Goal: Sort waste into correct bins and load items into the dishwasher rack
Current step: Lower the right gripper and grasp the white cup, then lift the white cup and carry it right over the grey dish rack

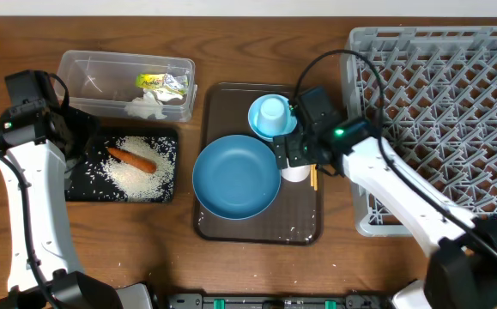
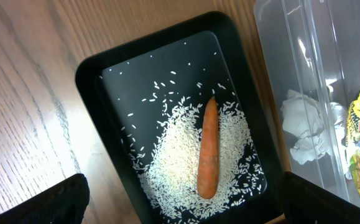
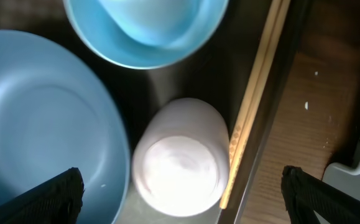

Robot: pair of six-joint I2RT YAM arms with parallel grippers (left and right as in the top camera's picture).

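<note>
Hovering wide-open over the white cup (image 3: 178,158) beside the chopsticks (image 3: 254,93), right hand (image 3: 180,202) looks set to grasp it; left hand (image 2: 180,202), also wide, empty above the carrot (image 2: 209,149) in the black tray (image 2: 105,68).

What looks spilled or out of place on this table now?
A few white specks, probably rice grains, lie on the bare wood beside the brown tray, away from the black tray that holds the rice pile and the carrot. Nothing looks broken.
</note>
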